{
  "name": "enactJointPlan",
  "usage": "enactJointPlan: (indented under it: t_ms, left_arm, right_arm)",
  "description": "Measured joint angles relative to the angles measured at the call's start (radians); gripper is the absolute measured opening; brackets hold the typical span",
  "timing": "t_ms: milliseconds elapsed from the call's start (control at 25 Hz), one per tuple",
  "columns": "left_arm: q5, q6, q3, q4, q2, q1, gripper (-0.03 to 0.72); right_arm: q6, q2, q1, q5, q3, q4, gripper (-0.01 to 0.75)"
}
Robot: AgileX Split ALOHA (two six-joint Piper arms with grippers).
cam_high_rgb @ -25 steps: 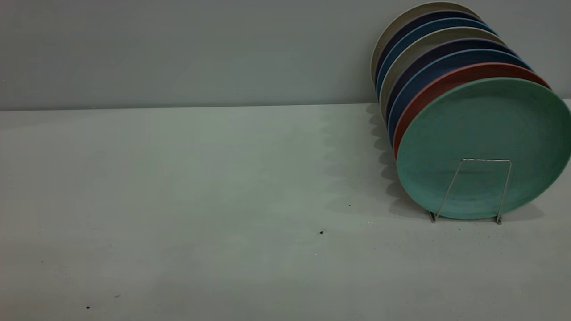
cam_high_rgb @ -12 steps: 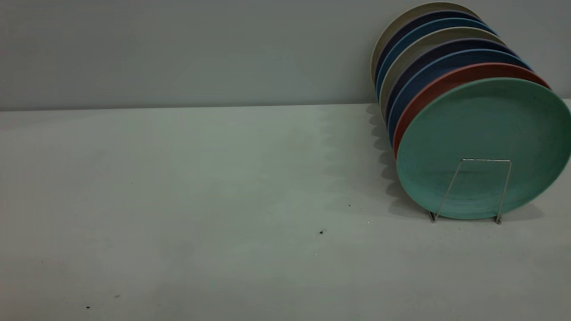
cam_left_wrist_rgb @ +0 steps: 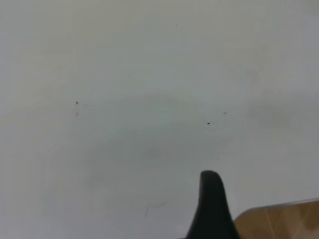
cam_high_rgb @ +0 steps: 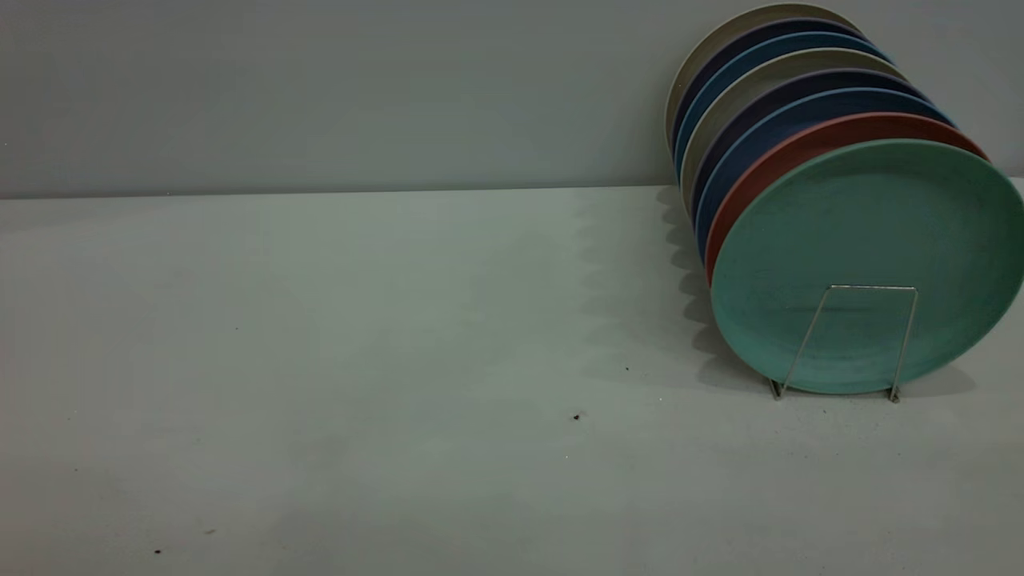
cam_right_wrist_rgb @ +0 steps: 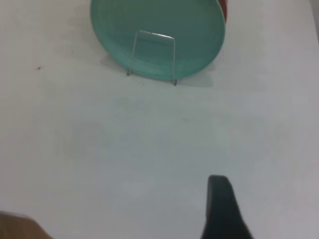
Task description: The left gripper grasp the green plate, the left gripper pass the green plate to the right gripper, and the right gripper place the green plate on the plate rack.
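The green plate (cam_high_rgb: 868, 232) stands upright at the front of the plate rack (cam_high_rgb: 872, 286), leaning behind the rack's front wire loop, at the right of the table. It also shows in the right wrist view (cam_right_wrist_rgb: 159, 20) with the rack loop (cam_right_wrist_rgb: 154, 34) in front of it. Neither gripper is in the exterior view. My left gripper (cam_left_wrist_rgb: 212, 209) shows only as a black shape over bare table. My right gripper (cam_right_wrist_rgb: 222, 209) shows only as a black shape, apart from the plate and rack, with nothing in it.
Behind the green plate, a salmon-pink plate (cam_high_rgb: 800, 148) and several blue, dark and beige plates (cam_high_rgb: 768, 80) fill the rack. The grey table (cam_high_rgb: 400, 360) meets a grey wall behind. A wooden edge shows in the left wrist view (cam_left_wrist_rgb: 284, 221).
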Motion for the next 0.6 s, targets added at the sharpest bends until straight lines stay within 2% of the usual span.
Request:
enactJointPlan:
  t_ms: [600]
  left_arm:
    - [0.0, 0.0, 0.0, 0.001, 0.0, 0.0, 0.574]
  right_arm:
    - [0.047, 0.0, 0.0, 0.001, 0.0, -0.019, 0.478]
